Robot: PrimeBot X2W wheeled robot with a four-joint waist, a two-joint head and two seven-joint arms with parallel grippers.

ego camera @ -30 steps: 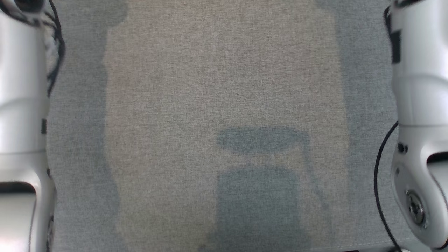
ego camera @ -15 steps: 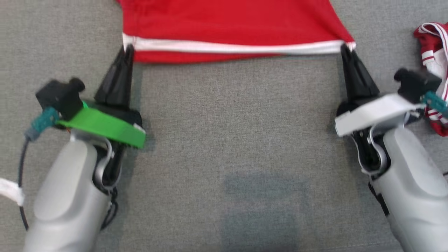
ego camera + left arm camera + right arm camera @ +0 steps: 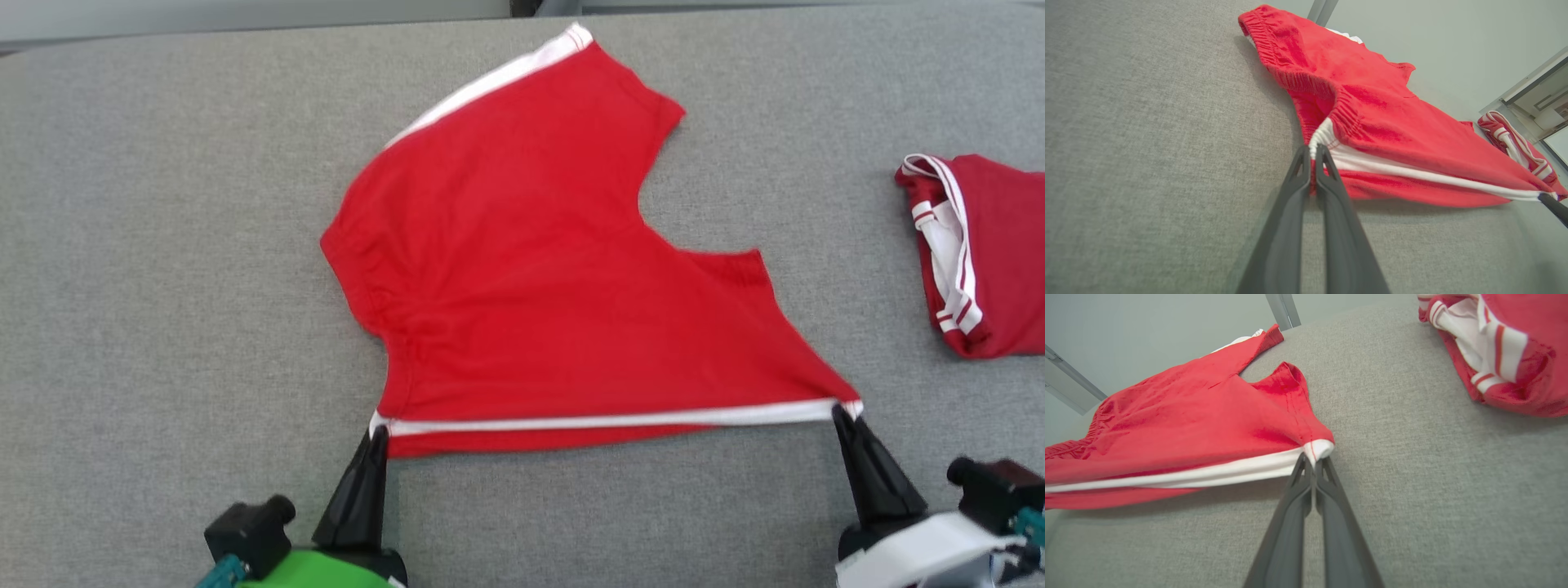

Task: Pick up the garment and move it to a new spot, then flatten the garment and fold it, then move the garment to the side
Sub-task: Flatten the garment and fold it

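Note:
The garment (image 3: 539, 278) is a pair of red shorts with white side stripes, spread on the grey cloth surface. Its near edge, a white stripe, is stretched taut between my two grippers. My left gripper (image 3: 377, 433) is shut on the garment's near left corner (image 3: 1319, 139), by the elastic waistband. My right gripper (image 3: 841, 412) is shut on the near right corner (image 3: 1319, 449) at the leg hem. The near edge hangs slightly above the surface, casting a shadow; the far leg lies flat.
A second red garment with white stripes (image 3: 976, 253) lies bunched at the right edge, also in the right wrist view (image 3: 1498, 347). The grey padded surface (image 3: 163, 286) extends left and toward me. Its far edge (image 3: 245, 31) runs along the top.
The head camera has swung upward, bringing the whole garment into view. Both grippers keep their hold on the near corners, with the striped edge still stretched between them.

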